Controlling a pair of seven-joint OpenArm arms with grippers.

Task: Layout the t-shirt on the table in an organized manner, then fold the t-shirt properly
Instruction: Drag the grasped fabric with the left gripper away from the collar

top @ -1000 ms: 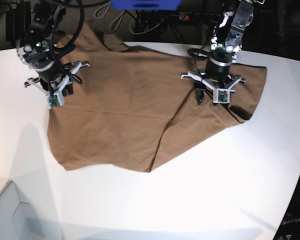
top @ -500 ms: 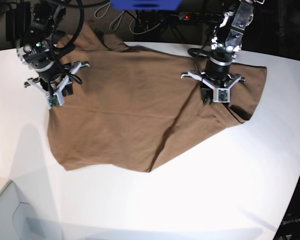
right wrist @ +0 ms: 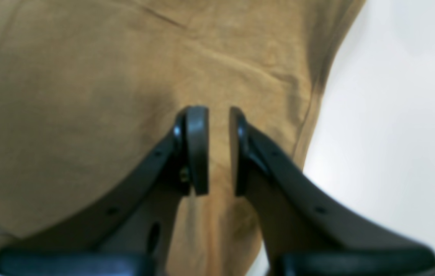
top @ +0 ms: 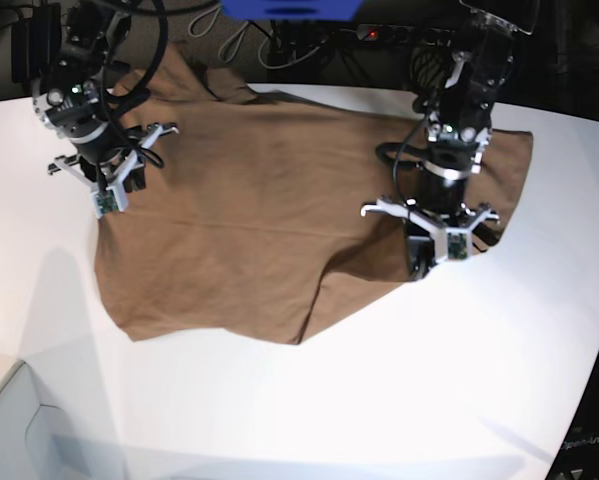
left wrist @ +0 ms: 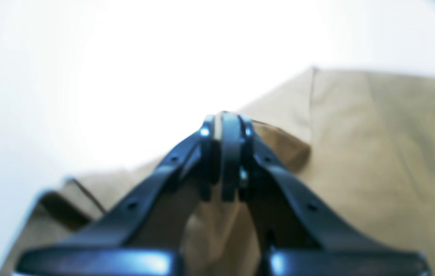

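One tan-brown t-shirt (top: 269, 220) lies spread on the white counter (top: 399, 400), creased, with a diagonal fold running to its near hem. Bare counter lies wide open in front and to both sides. Two grippers: the left gripper (left wrist: 225, 153) is pinched tight on a fold of the t-shirt at its near right edge; the right gripper (right wrist: 218, 149) stands narrowly parted over the cloth's far left edge.

Tan t-shirt (top: 249, 220) spread rumpled across white table (top: 379, 400). Left gripper (top: 419, 268) down at shirt's near-right edge; right gripper (top: 109, 200) at its far-left edge. Grey box corner (top: 9, 430) bottom-left.
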